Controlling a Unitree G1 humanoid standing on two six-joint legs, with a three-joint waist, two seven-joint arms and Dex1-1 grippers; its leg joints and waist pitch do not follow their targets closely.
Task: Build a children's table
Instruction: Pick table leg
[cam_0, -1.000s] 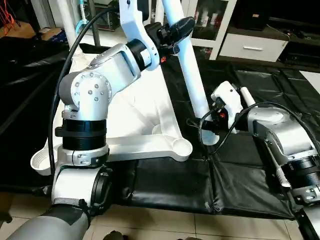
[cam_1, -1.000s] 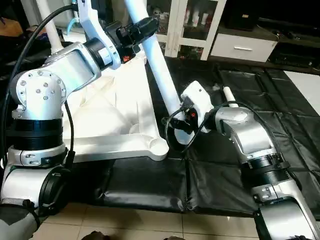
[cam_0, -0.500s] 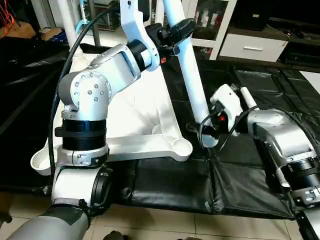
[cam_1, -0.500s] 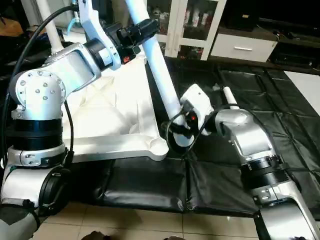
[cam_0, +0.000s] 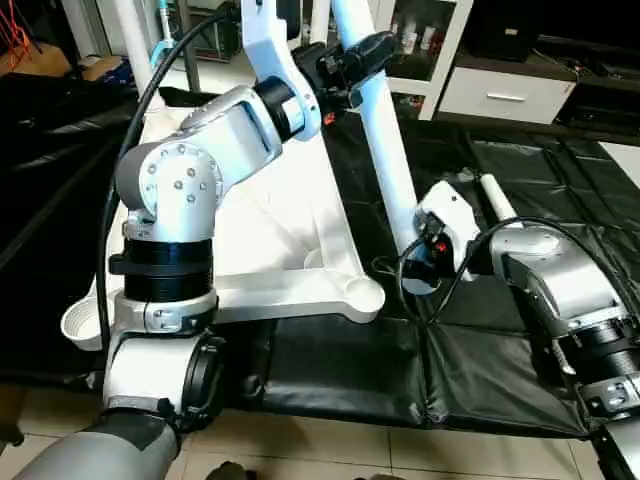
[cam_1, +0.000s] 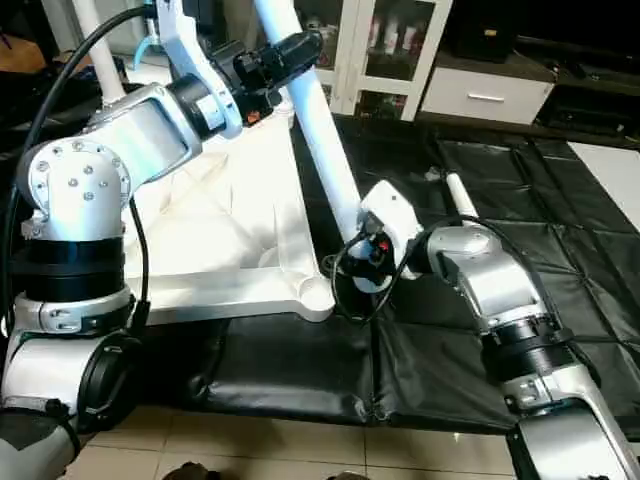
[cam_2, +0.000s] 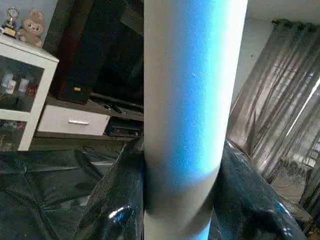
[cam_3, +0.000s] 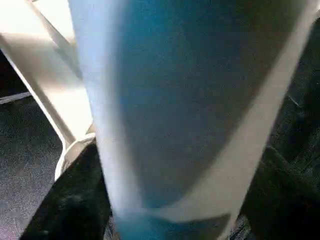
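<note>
While 2 claws (cam_0: 365, 52) (cam_0: 425, 272) grip 1 leg (cam_0: 385, 165).

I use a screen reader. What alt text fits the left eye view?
Both claws are at one tilted white table leg: the left claw high up, the right claw near its lower end, beside the upturned tabletop on black padding.

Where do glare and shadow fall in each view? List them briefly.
Left wrist view: a highlight glints on a black finger beside the leg. Right wrist view: leg face shaded, tabletop washed bright. Left eye view: sheen on the black mat.
</note>
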